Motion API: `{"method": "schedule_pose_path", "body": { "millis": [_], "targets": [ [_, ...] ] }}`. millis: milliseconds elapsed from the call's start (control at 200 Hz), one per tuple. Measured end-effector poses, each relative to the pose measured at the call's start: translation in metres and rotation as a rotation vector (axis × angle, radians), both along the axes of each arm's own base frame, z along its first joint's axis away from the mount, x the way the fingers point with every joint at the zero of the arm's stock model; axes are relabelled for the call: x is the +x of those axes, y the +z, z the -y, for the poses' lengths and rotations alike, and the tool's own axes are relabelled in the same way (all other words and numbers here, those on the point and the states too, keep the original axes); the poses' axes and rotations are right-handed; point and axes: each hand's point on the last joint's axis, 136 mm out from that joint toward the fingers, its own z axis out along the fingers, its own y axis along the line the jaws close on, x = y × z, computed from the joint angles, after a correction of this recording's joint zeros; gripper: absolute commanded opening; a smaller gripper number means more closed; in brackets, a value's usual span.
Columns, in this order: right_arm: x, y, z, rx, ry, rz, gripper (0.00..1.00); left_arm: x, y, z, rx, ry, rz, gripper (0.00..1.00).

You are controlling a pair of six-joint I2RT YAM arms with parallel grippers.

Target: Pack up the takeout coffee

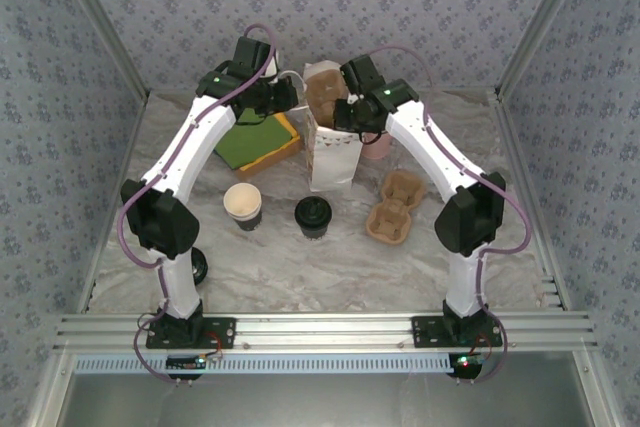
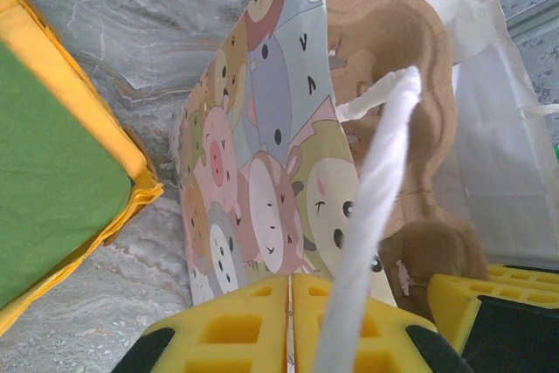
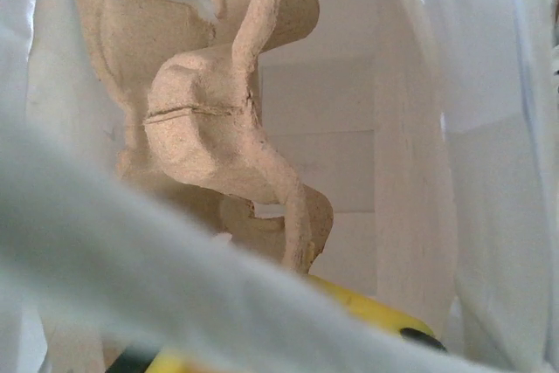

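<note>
Tabletop (image 1: pixel 300 267): marbled white covering, walled on three sides.

Paper bag (image 1: pixel 335 157): upright at mid-tabletop, mouth open. It is white in the top view; the left wrist view shows a cartoon-animal print on one wall.

Green-and-yellow pad (image 1: pixel 250 142): flat, just left of the bag.

Pulp carrier (image 1: pixel 324 95): stands on end in the bag mouth, top above the rim.

Second carrier (image 1: pixel 393 209): lies flat, right of the bag and near its base.

Left claw (image 2: pixel 290 299): yellow pads pressed together at the bag's printed wall, pinching the cord handle. The white cord handle (image 2: pixel 376 189) lies across one finger.

Right claw (image 1: pixel 343 112): closed at the bag mouth. In the right wrist view the pulp carrier's edge runs down to the yellow finger; grip appears to be on it.

Takeout coffee (image 1: pixel 313 215): upright on the tabletop, black lid on, in front of the bag and apart from both claws.

Lidless cup (image 1: pixel 242 205): upright, left of the coffee.

Loose black lid (image 1: pixel 200 267): beside the left arm, partly hidden.
</note>
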Motion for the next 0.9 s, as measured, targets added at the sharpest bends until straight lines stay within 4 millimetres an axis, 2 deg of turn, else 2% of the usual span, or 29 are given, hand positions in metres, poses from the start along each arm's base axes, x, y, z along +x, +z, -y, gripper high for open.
{"method": "schedule_pose_path", "body": {
  "millis": [705,765,815,900],
  "targets": [
    [-0.002,0.002,-0.004,0.100,-0.029,-0.046,0.11,-0.011,0.006,0.007,-0.002,-0.021,0.011,0.10],
    [-0.002,0.000,-0.003,0.107,-0.037,-0.053,0.12,-0.013,0.008,0.008,-0.004,-0.023,0.016,0.10],
    [-0.002,-0.001,-0.003,0.110,-0.044,-0.059,0.18,-0.014,0.011,0.008,-0.006,-0.024,0.020,0.10],
    [-0.002,-0.001,-0.003,0.115,-0.051,-0.063,0.19,-0.015,0.013,0.009,-0.009,-0.027,0.025,0.10]
  ]
}}
